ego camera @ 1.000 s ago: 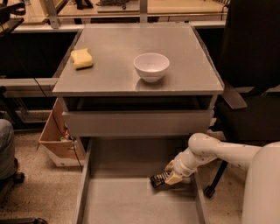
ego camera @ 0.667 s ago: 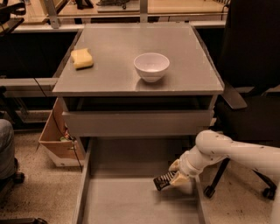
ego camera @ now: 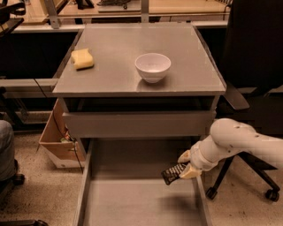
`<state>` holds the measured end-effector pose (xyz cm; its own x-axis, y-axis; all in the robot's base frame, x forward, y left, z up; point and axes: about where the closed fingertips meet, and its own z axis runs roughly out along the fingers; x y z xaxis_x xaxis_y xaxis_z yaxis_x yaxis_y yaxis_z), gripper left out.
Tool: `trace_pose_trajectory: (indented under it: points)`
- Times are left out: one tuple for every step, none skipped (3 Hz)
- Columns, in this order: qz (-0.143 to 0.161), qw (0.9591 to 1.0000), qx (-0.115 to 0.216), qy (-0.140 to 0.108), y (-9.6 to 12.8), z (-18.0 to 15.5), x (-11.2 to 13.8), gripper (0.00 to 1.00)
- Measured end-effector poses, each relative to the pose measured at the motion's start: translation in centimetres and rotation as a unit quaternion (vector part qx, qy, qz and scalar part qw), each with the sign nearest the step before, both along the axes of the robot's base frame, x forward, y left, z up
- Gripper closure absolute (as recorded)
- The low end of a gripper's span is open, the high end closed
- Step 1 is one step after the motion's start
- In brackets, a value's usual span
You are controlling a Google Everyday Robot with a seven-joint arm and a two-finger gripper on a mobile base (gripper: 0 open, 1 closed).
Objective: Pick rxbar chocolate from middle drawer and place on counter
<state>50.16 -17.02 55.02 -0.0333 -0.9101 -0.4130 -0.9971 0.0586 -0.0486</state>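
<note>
The rxbar chocolate [ego camera: 172, 173], a flat black wrapper with pale lettering, is held in my gripper [ego camera: 185, 165] above the right side of the open middle drawer [ego camera: 132, 194]. The gripper is shut on the bar's right end, and the bar hangs clear of the drawer floor, throwing a shadow below. My white arm [ego camera: 239, 143] reaches in from the right. The grey counter [ego camera: 132, 48] is above, with a white bowl [ego camera: 153, 66] and a yellow sponge [ego camera: 82, 58] on it.
A closed grey drawer front [ego camera: 137, 123] sits just under the counter. A cardboard box [ego camera: 57, 141] stands on the floor to the left. A black office chair [ego camera: 252, 66] stands to the right. A pale wooden desk [ego camera: 132, 6] runs along the back.
The gripper has lifted the bar off the drawer floor and moved it up and slightly right. My arm has risen with it.
</note>
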Motion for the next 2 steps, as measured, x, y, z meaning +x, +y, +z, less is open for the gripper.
trace_pose_trajectory:
  points:
    - [0.018, 0.9983, -0.025, -0.049, 0.3, 6.3, 1.3, 1.0]
    - [0.033, 0.993, -0.062, -0.095, 1.2, 11.8, 3.2, 1.0]
